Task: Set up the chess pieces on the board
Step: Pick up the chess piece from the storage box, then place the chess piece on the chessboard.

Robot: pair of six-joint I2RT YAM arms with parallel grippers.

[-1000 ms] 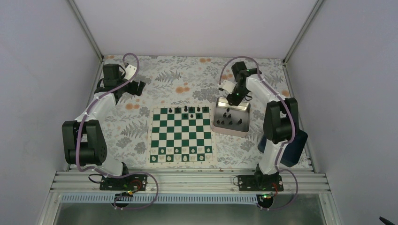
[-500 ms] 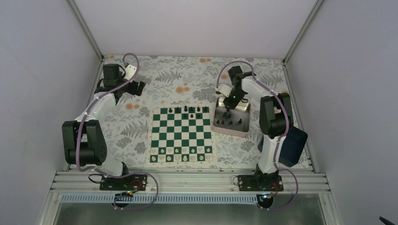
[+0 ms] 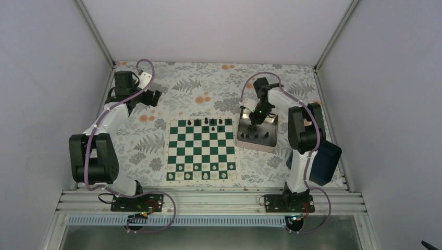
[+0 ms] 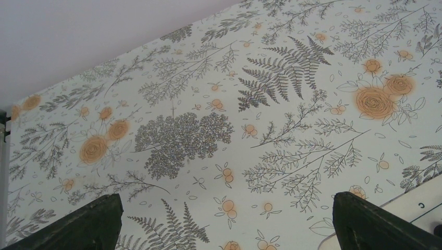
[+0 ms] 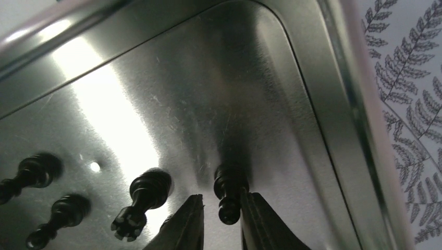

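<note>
The board (image 3: 201,151) carries black chess pieces (image 3: 208,121) along its 12 o'clock row. At its 3 o'clock the silvery tray (image 3: 254,148) holds more. There the right tool (image 5: 221,200) straddles one piece (image 5: 230,183), but I cannot tell whether it grips. The left tool (image 4: 224,219) gapes, released.

Green-and-white checked board (image 3: 201,151), black chess pieces (image 5: 228,194), silvery tray (image 5: 156,78), floral tablecloth (image 4: 234,104).

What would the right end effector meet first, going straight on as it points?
The right end effector would likely meet the black chess piece between its jaws first, then the silvery tray floor.
</note>
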